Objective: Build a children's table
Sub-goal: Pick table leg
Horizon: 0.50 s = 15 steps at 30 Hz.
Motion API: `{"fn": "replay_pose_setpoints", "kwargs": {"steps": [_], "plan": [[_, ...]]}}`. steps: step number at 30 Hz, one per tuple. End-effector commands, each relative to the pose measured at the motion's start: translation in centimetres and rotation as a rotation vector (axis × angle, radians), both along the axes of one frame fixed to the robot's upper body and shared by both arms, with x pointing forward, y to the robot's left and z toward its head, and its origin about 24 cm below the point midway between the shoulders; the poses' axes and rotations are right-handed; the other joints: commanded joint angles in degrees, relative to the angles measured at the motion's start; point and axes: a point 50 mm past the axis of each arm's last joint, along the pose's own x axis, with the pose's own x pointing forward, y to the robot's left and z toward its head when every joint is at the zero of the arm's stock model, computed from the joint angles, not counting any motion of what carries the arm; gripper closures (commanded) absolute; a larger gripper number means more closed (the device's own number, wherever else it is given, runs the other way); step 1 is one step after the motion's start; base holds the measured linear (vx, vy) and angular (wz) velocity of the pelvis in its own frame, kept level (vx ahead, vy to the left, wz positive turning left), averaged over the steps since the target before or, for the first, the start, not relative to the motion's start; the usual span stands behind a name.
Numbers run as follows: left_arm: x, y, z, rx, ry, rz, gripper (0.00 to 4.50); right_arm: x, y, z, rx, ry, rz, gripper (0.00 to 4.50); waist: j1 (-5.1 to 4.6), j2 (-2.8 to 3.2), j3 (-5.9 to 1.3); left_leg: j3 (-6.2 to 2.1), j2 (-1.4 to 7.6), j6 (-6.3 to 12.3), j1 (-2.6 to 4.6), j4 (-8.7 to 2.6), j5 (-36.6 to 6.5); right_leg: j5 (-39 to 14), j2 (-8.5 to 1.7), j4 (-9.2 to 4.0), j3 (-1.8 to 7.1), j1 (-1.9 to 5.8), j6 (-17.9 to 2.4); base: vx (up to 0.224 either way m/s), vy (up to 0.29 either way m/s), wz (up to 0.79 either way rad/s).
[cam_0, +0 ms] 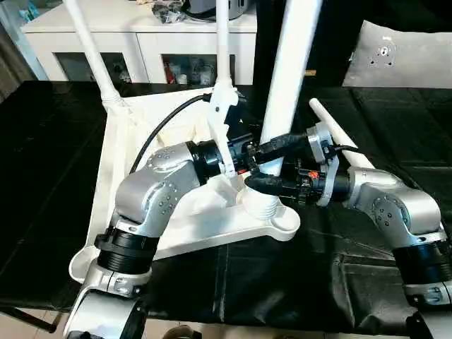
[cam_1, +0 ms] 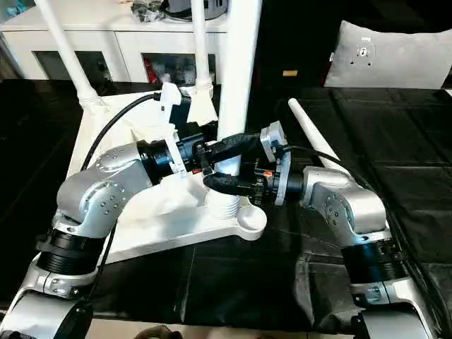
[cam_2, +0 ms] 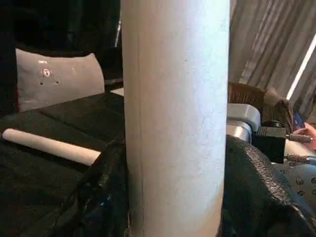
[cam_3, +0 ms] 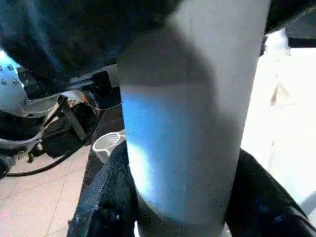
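The white tabletop (cam_0: 113,162) lies underside up on the black-covered table. Two white legs (cam_0: 88,42) (cam_0: 222,35) stand upright at its far corners. A third thick white leg (cam_0: 293,63) stands upright at the near right corner, its ribbed lower end (cam_0: 267,206) beside a round cup (cam_0: 284,224). My right gripper (cam_0: 272,182) is shut on this leg low down, its fingers (cam_3: 108,197) hugging both sides. My left gripper (cam_0: 277,145) is at the same leg just above. A fourth leg (cam_1: 311,134) lies loose on the cloth to the right.
A grey cushion (cam_0: 402,60) rests at the back right. A white cabinet (cam_0: 141,42) stands behind the table. A black cable (cam_0: 159,131) loops from my left arm over the tabletop. Bare black cloth (cam_0: 42,176) lies to the left and along the front edge.
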Motion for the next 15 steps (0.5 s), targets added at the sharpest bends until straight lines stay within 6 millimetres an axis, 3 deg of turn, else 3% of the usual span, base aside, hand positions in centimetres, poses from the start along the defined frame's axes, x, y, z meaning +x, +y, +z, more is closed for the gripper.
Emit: {"fn": "replay_pose_setpoints", "kwargs": {"steps": [1,6,12,15], "plan": [[-0.1,-0.2,1.5,-0.083,-0.025,-0.003,1.38,0.1,0.2,-0.6,-0.036,0.005,-0.016,2.61,0.14,-1.76,-4.52,-0.51,2.17,3.99,0.40,-3.24,-6.16,-13.85,-2.82,-4.20,2.07,3.59,-11.08,0.000,0.000,0.00],[-0.4,-0.4,2.3,-0.142,-0.034,-0.026,1.04,0.0,0.2,-0.8,-0.046,0.004,-0.020,2.61,0.21,-1.85,-4.56,-0.49,2.14,4.10,0.35,-3.21,-5.50,-13.50,-2.85,-4.13,2.04,3.64,-11.41,0.000,0.000,0.00],[-1.6,-1.0,4.6,-0.403,0.028,-0.133,0.49,0.2,0.7,-1.6,-0.072,-0.001,-0.052,2.61,0.23,-1.98,-4.49,-0.39,2.08,4.31,0.30,-3.07,-6.28,-14.17,-2.86,-4.17,1.99,3.64,-11.83,0.000,0.000,0.00],[-2.2,-1.3,4.8,-0.447,0.058,-0.178,0.27,0.3,1.0,-1.6,-0.063,-0.010,-0.073,2.61,0.19,-1.89,-4.45,-0.49,2.17,4.53,0.35,-3.16,-6.70,-14.55,-2.72,-4.23,1.98,3.56,-11.52,0.000,0.000,0.00]]}}
